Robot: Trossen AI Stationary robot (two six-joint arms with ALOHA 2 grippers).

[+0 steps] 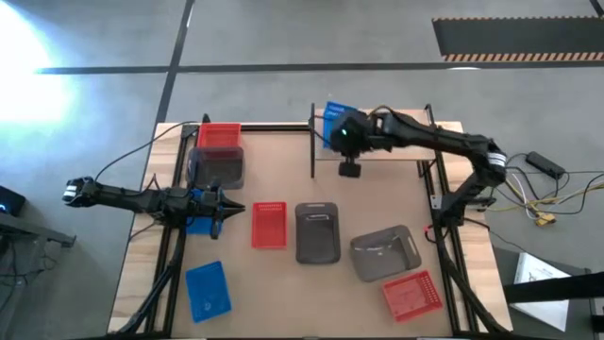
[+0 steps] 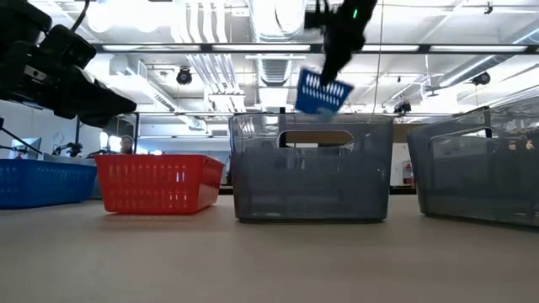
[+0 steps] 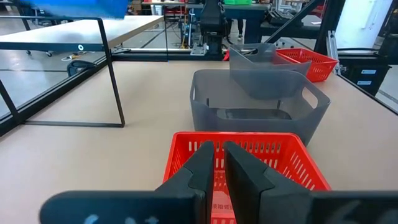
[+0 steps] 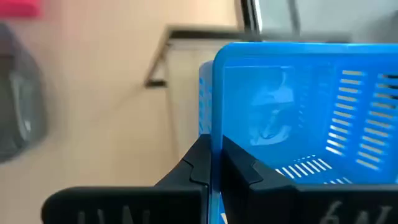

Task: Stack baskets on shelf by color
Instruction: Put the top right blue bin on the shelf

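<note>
No legible writing on baskets (image 1: 269, 225)

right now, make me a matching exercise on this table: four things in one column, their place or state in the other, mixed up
Things:
1. blue basket
2. left gripper
3. red basket
4. grey basket

Places or states:
A. flat on the table right in front of the left gripper
B. shut and empty, low over the table
C. gripped by the right gripper, up by the shelf
D. on the table between a red basket and another grey one

Pairs: 1-C, 2-B, 3-A, 4-D
</note>
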